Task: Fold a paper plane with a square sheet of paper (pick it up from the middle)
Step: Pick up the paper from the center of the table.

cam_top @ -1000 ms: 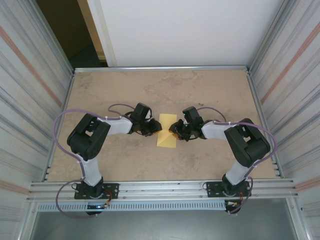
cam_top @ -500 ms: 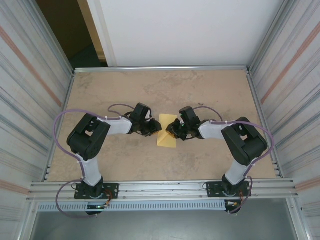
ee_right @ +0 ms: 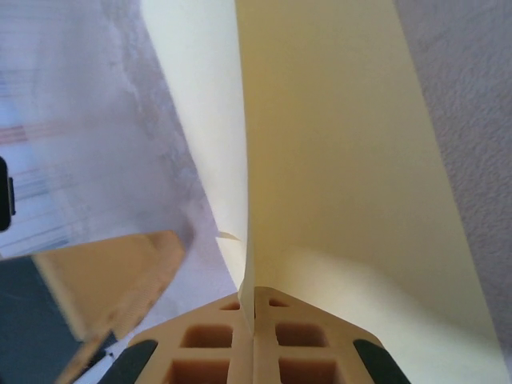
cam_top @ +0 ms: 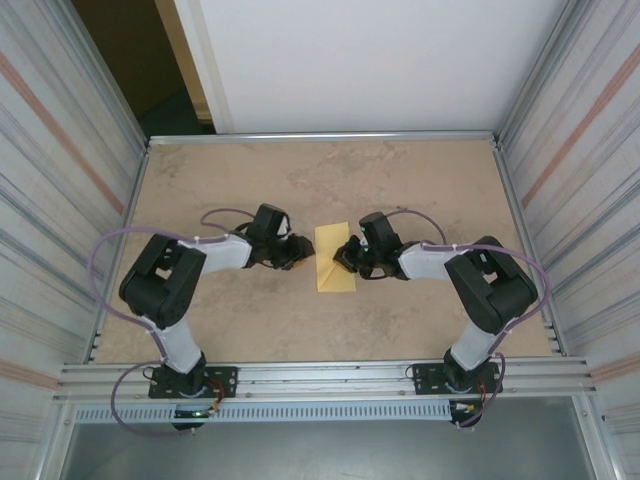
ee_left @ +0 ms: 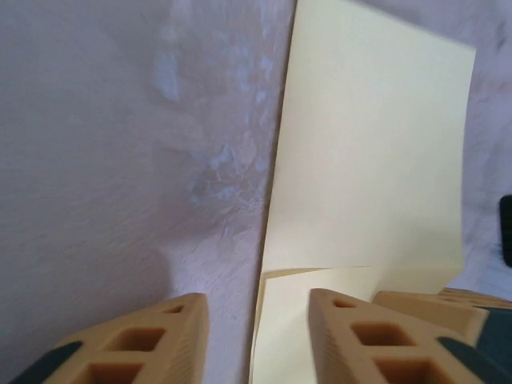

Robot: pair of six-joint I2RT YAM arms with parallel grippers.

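The square sheet of paper (cam_top: 335,260) lies mid-table, pale yellow and partly folded, with one flap raised. My right gripper (cam_top: 344,256) is shut on that flap; in the right wrist view its jaws (ee_right: 254,302) pinch the paper (ee_right: 336,160) edge-on. My left gripper (cam_top: 297,254) stands open at the sheet's left edge. In the left wrist view its gripper (ee_left: 256,302) straddles that edge of the paper (ee_left: 368,160), one finger over the table and one over the sheet, gripping nothing. A paper plane is out of view.
The beige tabletop (cam_top: 240,170) is fenced by metal rails, with corrugated walls close on both sides (cam_top: 60,200). The left gripper's finger (ee_right: 112,280) sits near the right gripper. Bare table stretches behind and in front of the paper.
My left gripper opened and drew back to the left, to the paper's edge. My right gripper closed on the raised flap. The left arm's elbow swung left.
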